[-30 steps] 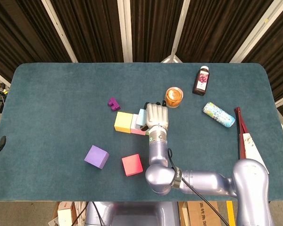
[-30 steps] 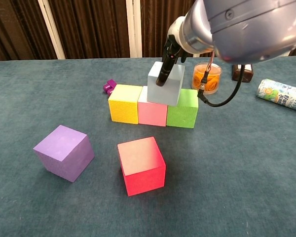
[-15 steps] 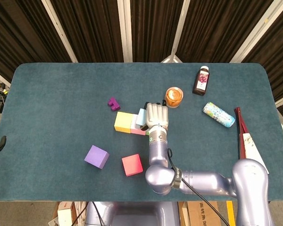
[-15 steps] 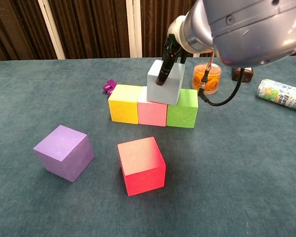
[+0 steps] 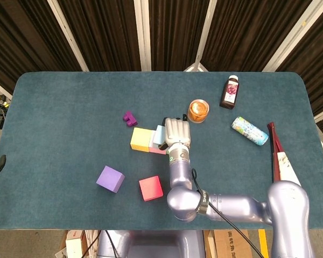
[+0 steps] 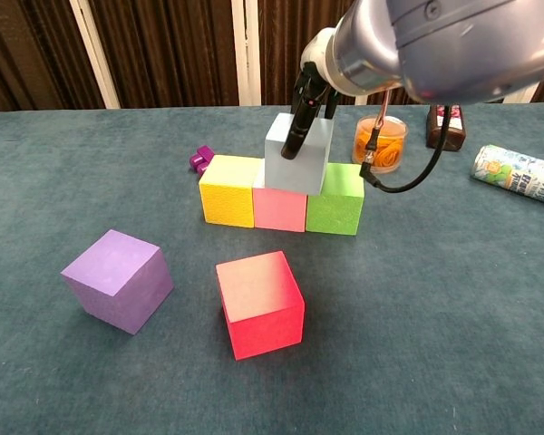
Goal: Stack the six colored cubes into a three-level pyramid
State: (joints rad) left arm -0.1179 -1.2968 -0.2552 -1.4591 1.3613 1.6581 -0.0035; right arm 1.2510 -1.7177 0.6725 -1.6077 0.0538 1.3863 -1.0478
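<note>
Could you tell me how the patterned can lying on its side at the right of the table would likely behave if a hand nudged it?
The can lies on its side on the flat table, so a sideways nudge would probably set it rolling. Its smooth, rounded wall may slip in a hand. Whether it is full or empty cannot be told.

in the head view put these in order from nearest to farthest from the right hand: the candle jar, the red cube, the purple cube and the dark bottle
From the right hand:
1. Candle jar, just beyond it, to the right.
2. Red cube, nearer the robot, slightly left.
3. Dark bottle, far right, and purple cube, near left: too close to call.
</note>
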